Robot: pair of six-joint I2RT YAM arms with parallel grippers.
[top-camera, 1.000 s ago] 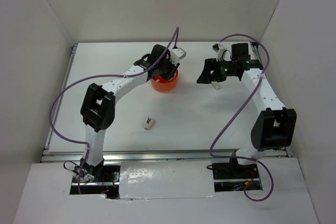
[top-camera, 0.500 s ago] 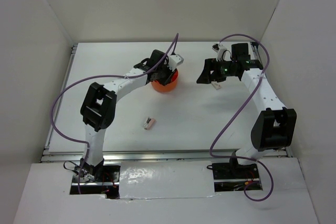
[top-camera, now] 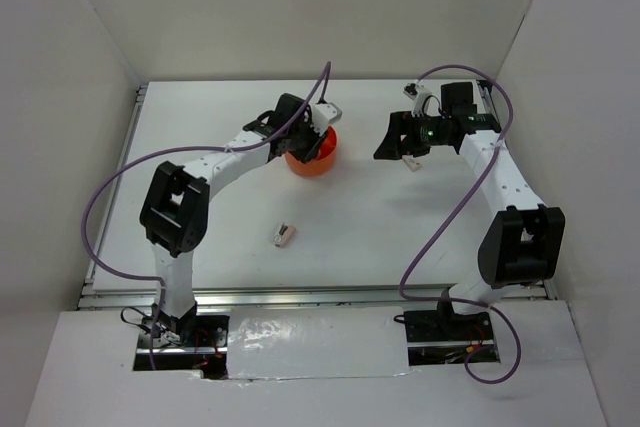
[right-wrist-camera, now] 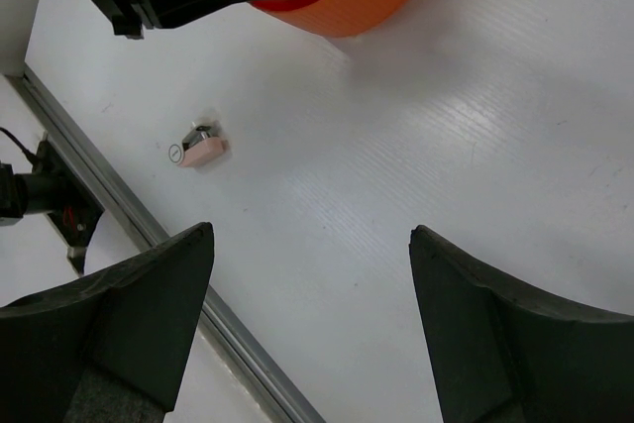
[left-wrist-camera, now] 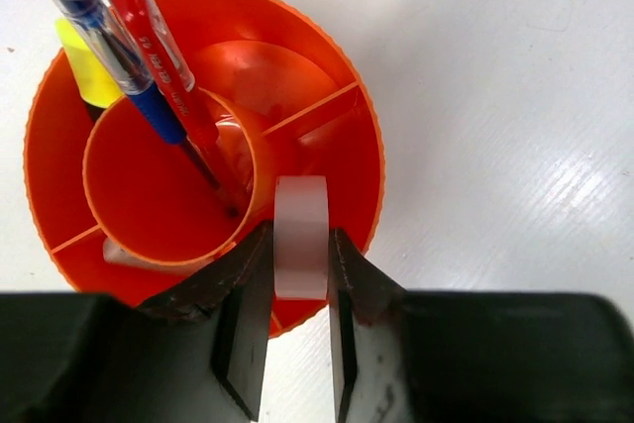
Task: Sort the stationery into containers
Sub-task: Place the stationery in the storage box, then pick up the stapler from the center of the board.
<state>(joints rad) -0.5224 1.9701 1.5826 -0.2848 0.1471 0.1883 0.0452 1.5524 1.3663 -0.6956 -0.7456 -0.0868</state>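
The round orange organizer [top-camera: 318, 159] stands at the back middle of the table. In the left wrist view its rim [left-wrist-camera: 369, 121] rings a central cup that holds the red pen [left-wrist-camera: 163, 52] and the blue pen [left-wrist-camera: 117, 45]. The yellow piece [left-wrist-camera: 87, 71] lies in an outer compartment. My left gripper [left-wrist-camera: 300, 245] is shut on a solid whitish block [left-wrist-camera: 300, 230], held over the organizer's near compartment. My right gripper [right-wrist-camera: 312, 235] is open and empty, above bare table to the organizer's right. The pink-white piece [top-camera: 285, 234] lies on the table and also shows in the right wrist view [right-wrist-camera: 201, 146].
A small white block [top-camera: 411, 163] lies under the right gripper [top-camera: 395, 142] on the table. A whitish item [left-wrist-camera: 124, 255] sits in the organizer's lower left compartment. White walls enclose the table on three sides. A metal rail [right-wrist-camera: 158, 235] runs along the table's near edge.
My left arm's elbow has swung left and its wrist has drawn back slightly over the organizer, the whitish block still in the jaws. The right arm has not moved.
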